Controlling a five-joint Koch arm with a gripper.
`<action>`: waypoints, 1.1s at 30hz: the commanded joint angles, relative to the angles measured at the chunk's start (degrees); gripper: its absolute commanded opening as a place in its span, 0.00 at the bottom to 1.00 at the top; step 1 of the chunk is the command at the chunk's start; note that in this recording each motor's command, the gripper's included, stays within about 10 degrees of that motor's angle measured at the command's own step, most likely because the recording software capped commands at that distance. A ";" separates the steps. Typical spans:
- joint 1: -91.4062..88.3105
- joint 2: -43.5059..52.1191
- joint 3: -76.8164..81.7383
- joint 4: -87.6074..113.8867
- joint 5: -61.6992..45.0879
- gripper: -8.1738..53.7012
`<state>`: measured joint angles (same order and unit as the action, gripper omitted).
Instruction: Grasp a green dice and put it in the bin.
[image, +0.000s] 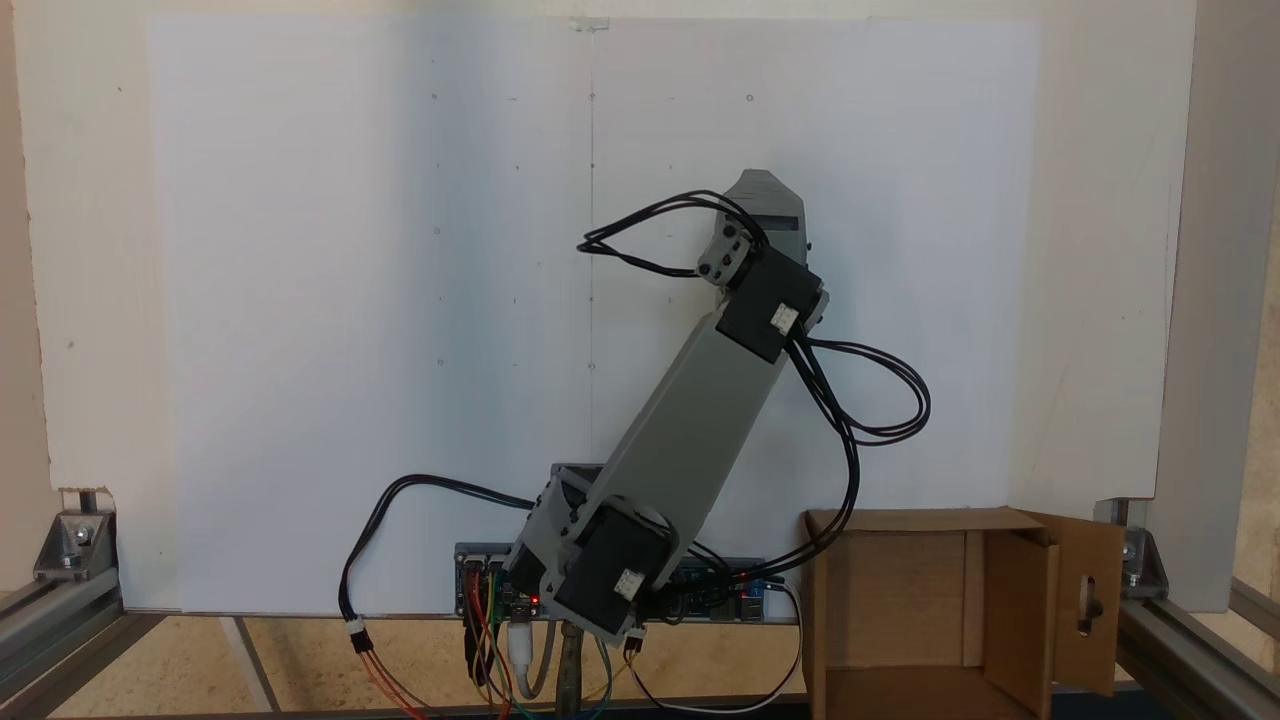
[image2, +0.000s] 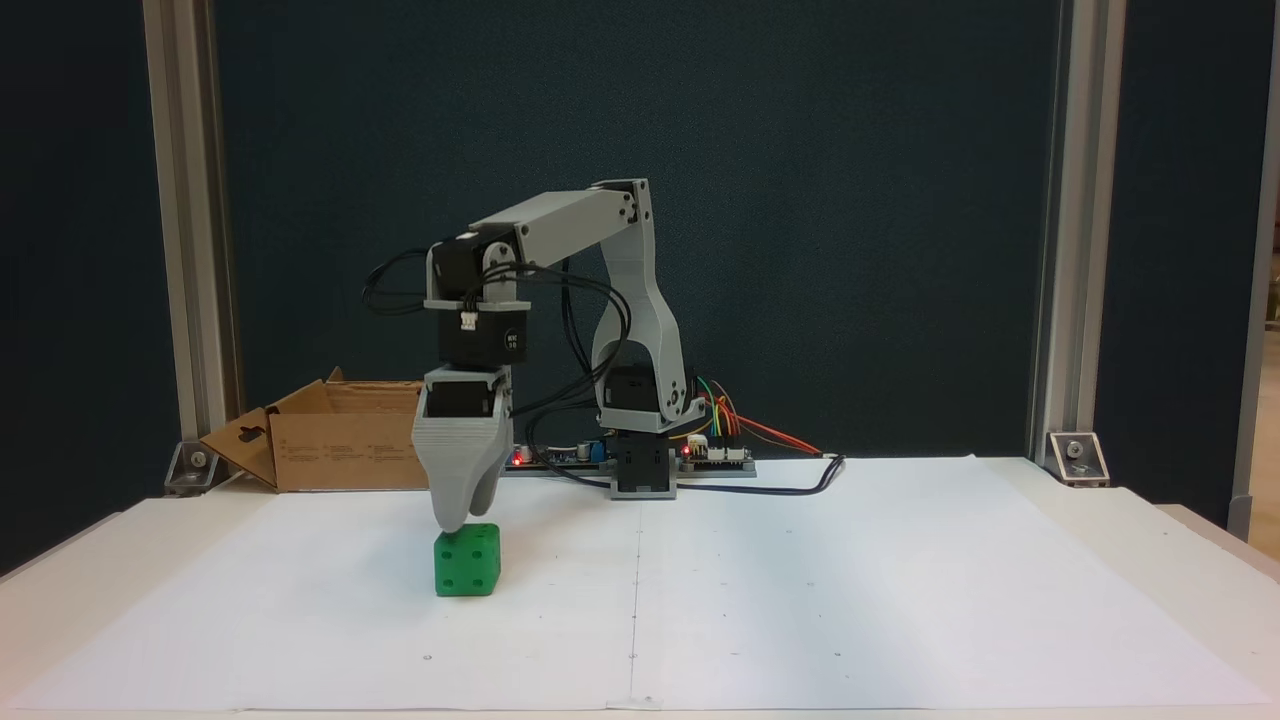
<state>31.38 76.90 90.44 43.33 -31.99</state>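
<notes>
A grey gripper points down onto the top of a green dice on white paper, its grip unclear, while the open cardboard bin behind holds nothing visible.

Arm leans over white sheet; bin lower right.

The green dice is a small bright green cube with rounded edges, sitting flat on the white paper that covers the bench. In the side-on fixed view two of its faces show, each with sunken pips of the same green. The bin is a brown corrugated cardboard box, open, with its flaps spread; one flap has a slot-shaped handle hole. In that view it stands well apart from the dice, at about ten o'clock from it.
</notes>
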 joint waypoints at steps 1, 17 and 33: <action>-0.09 0.00 -3.78 -0.26 -2.81 0.84; -0.18 -2.29 -0.97 -3.78 -2.81 0.83; 0.35 -3.16 3.78 -7.03 -2.90 0.83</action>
<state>31.82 73.30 94.92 36.65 -31.99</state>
